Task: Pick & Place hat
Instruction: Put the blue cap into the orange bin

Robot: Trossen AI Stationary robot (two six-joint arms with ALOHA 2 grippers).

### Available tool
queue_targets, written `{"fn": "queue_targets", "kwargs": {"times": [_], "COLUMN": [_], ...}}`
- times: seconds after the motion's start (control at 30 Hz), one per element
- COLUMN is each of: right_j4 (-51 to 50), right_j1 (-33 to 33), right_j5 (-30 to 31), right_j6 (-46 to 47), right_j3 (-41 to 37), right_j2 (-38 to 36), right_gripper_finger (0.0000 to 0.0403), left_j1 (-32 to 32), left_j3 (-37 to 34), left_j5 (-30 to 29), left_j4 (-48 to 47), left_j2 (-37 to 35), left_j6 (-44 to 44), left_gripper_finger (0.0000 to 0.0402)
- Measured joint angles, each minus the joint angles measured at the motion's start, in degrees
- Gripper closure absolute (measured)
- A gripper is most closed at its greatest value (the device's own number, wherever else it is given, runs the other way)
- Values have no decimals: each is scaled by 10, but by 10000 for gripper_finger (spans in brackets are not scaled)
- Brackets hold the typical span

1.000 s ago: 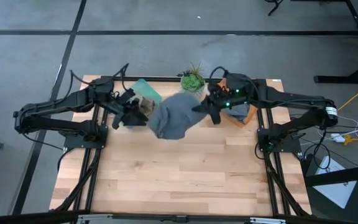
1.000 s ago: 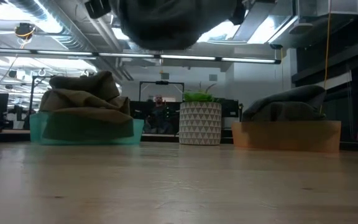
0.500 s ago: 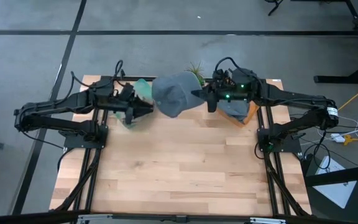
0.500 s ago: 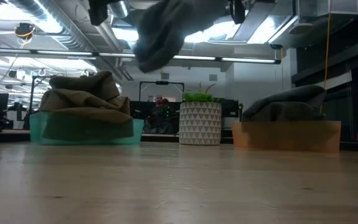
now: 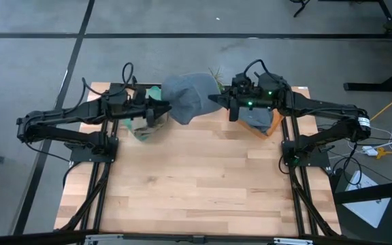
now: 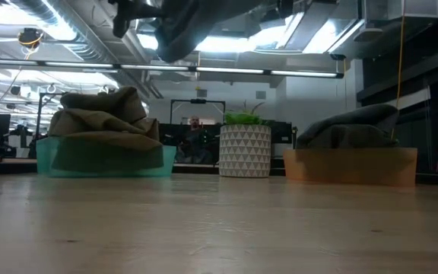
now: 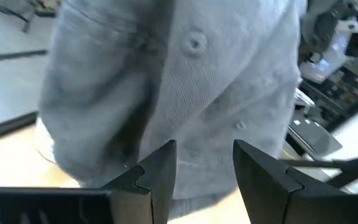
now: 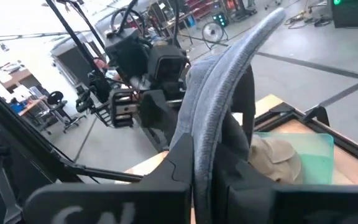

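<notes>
The grey hat (image 5: 186,96) hangs in the air over the far middle of the table, between my two arms; the low view shows it high above the tabletop (image 6: 179,27). My right gripper (image 5: 214,101) is shut on it from the table's right side. My left gripper (image 5: 167,109) stands open at the hat's left side. In the left wrist view, the hat's crown (image 7: 185,81) with its top button fills the space just beyond the two parted fingers. My right gripper pinches the hat's brim (image 8: 211,134) between its two fingers; the brim shows edge on, running up from between them. The fingers lie about level and come from the table's right. The hat is lifted clear of the table. My left gripper: I cannot tell whether its fingers (image 7: 160,171) touch the crown.
A teal bin (image 6: 105,158) heaped with olive hats stands at the far left, under my left gripper (image 5: 141,126). An orange bin (image 6: 350,166) holding a dark hat stands at the far right. A potted plant (image 6: 244,148) stands between them. The wooden tabletop (image 5: 196,184) stretches toward the near edge.
My right gripper has risen and tipped upward, carrying the hat up and toward the far edge; the hat was already held high between the arms. My left gripper has turned from pointing toward the near right to pointing level at the hat.
</notes>
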Motion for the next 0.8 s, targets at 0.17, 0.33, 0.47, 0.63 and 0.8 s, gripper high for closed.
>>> {"fn": "queue_targets", "kwargs": {"times": [0.17,0.33,0.47,0.63,0.8], "right_j4": [16,31,32,37,37], "right_j1": [6,9,9,8,8], "right_j5": [13,15,15,15,15], "right_j6": [0,-4,-9,-11,-9], "right_j3": [0,0,0,0,0], "right_j2": [0,0,0,0,0], "right_gripper_finger": [388,388,388,388,388], "left_j1": [0,0,0,0,0], "left_j3": [0,0,0,0,0], "left_j5": [-24,-32,-74,-97,-105], "left_j4": [20,11,-8,-8,18], "left_j2": [9,13,12,12,17], "left_j6": [-1,5,16,12,12], "left_gripper_finger": [249,249,249,247,233]}}
